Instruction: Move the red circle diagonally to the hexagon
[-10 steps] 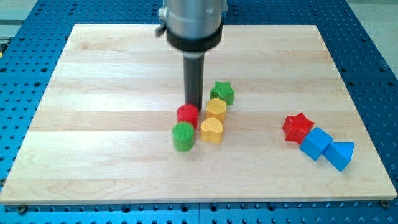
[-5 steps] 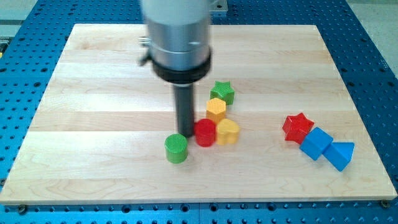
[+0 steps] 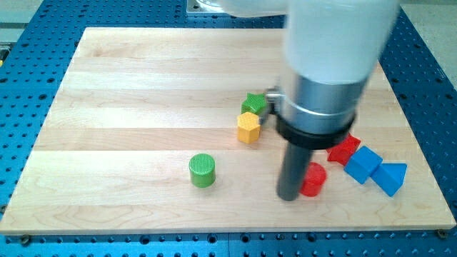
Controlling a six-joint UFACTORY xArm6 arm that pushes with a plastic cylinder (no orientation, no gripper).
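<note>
Camera view: my tip (image 3: pixel 289 197) touches the red circle (image 3: pixel 313 180), which lies at about two o'clock from it, near the board's bottom right (I carry no pincer, only a bare rod). The yellow hexagon (image 3: pixel 248 128) sits well apart at ten o'clock from the circle, just below the green star (image 3: pixel 253 103). Judging by this, I should swing round to the circle's four o'clock side.

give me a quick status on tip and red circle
My tip down, touching red circle's left side. Red circle low on board, well right and below yellow hexagon. Red star close on its upper right. Yellow heart not visible.
</note>
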